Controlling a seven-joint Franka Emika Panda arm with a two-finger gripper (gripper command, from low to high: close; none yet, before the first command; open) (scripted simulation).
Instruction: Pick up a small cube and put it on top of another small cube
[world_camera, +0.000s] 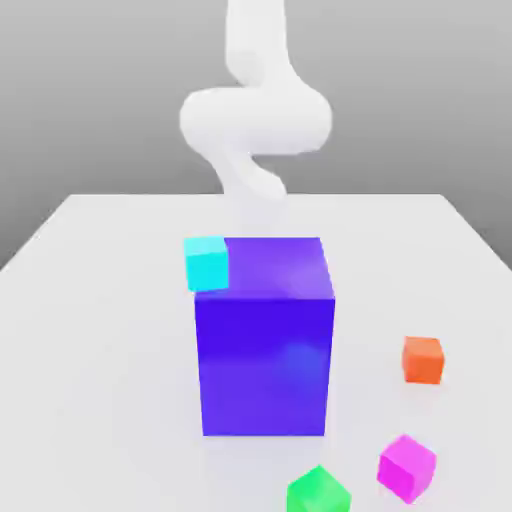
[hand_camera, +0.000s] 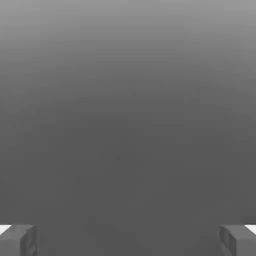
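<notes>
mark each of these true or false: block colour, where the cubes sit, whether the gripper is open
1. The big block is blue-purple. True.
2. The magenta cube sits on top of the green cube. False: they stand apart, with the magenta one farther to the exterior view's right.
3. The orange cube is larger than the big block. False: it is far smaller.
4. The gripper is open, its fingers wide apart. True.
5. The cyan cube is at the exterior view's far right. False: it is left of the orange cube there.
</notes>
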